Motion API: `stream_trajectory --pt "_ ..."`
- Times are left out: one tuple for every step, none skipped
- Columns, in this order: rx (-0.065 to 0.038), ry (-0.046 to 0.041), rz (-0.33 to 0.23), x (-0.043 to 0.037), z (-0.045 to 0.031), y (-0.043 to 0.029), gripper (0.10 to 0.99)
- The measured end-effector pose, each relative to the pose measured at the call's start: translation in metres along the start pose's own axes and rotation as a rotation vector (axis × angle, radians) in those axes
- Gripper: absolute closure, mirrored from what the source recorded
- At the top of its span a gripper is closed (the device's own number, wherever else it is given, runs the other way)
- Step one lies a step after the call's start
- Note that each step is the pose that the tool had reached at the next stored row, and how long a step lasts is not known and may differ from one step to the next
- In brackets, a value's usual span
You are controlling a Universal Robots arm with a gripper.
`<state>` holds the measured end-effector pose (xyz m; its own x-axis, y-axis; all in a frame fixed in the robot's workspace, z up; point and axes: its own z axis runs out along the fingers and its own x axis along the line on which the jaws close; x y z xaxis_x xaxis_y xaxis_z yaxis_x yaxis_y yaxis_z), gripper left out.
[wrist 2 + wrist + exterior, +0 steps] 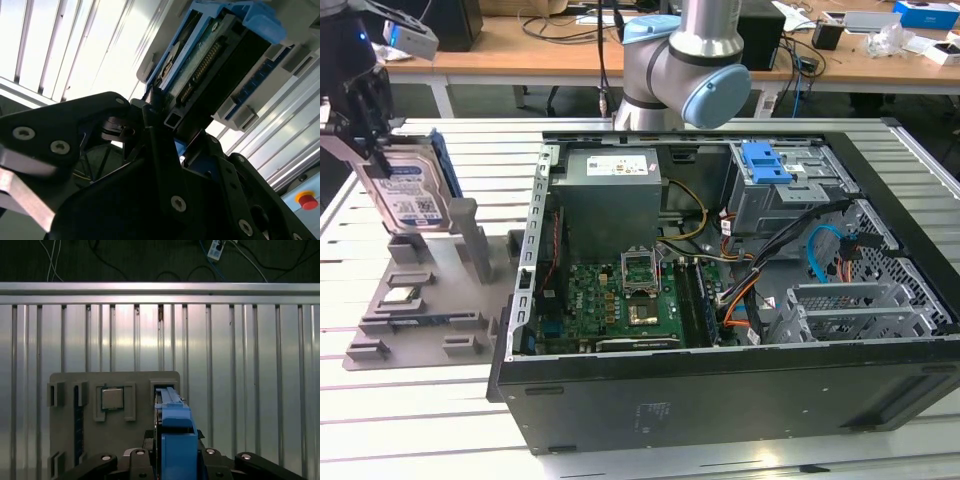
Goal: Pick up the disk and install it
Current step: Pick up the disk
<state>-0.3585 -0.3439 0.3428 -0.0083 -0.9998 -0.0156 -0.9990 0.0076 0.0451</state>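
We saw hand (pixel 372 155) clamped on disk (pixel 408 197), upright over grey holder (pixel 432 305); install into open case (pixel 720 395) not yet done.

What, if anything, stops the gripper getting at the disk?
Probably nothing: the gripper is right at the top of the disk, which it holds upright above the grey holder, nothing between them.

Exterior view looks down across the desk (pixel 410 430) from well off; both wrist views sit close over the disk (pixel 175 435) (pixel 200 70).

disk (pixel 408 192) over fixture (pixel 430 300), computer case (pixel 720 395) beside
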Motion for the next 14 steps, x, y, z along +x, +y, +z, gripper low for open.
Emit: stream_trajectory --pt "0.0 0.0 0.0 0.0 -0.0011 0.0 0.718" --pt "0.0 0.0 0.0 0.0 -0.0023 0.0001 0.718" --pt "0.0 0.0 0.0 -0.0001 -0.0035 0.0002 0.718" --pt "0.0 0.0 0.0 -0.0001 -0.0048 0.0002 0.718" --pt "0.0 0.0 0.0 -0.0001 -0.0058 0.0003 0.718" --pt "0.0 0.0 0.0 -0.0001 -0.0071 0.0003 0.718" --pt "0.0 0.0 0.0 -0.0001 -0.0085 0.0004 0.718" --pt "0.0 0.0 0.0 -0.0002 -0.01 0.0005 0.718" --pt "0.0 0.0 0.0 -0.0002 -0.0123 0.0005 0.718" --pt "0.0 0.0 0.0 -0.0002 -0.014 0.0006 0.718" --pt "0.0 0.0 0.0 -0.0003 -0.0157 0.0007 0.718" --pt "0.0 0.0 0.0 -0.0003 -0.0189 0.0008 0.718" --pt "0.0 0.0 0.0 -0.0004 -0.0211 0.0009 0.718" --pt "0.0 0.0 0.0 -0.0005 -0.0228 0.001 0.718"
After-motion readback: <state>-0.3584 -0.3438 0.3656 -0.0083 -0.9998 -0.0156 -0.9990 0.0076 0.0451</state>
